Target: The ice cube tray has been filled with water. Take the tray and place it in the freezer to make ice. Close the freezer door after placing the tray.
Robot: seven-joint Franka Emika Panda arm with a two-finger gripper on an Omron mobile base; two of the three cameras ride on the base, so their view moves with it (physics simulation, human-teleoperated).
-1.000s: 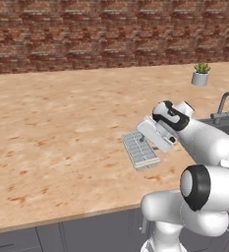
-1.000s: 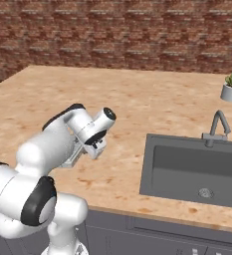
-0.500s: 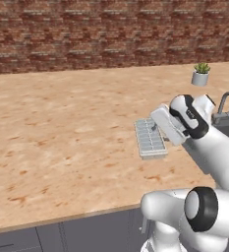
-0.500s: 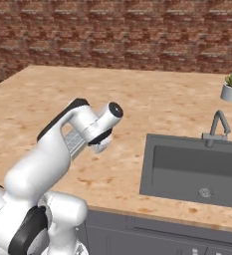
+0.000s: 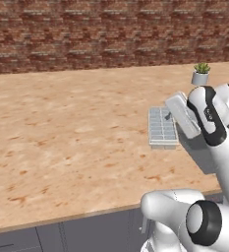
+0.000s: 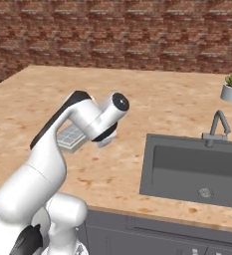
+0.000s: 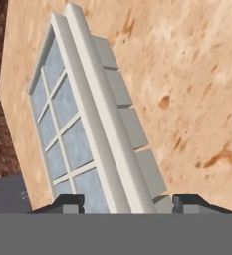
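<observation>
My tool (image 7: pixel 122 203) clamps the ice cube tray (image 5: pixel 162 126) edgewise; a tilt could spill water onto the counter (image 5: pixel 71 128).

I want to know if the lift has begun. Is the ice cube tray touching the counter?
Apart. In the hand view the ice cube tray sits tilted between the fingers, its cell undersides showing clear of the counter behind.

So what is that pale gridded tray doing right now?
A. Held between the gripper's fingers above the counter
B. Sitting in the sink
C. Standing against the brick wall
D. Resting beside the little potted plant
A: in the hand view the ice cube tray sits between the two tips of the gripper, over the wooden counter.
</observation>
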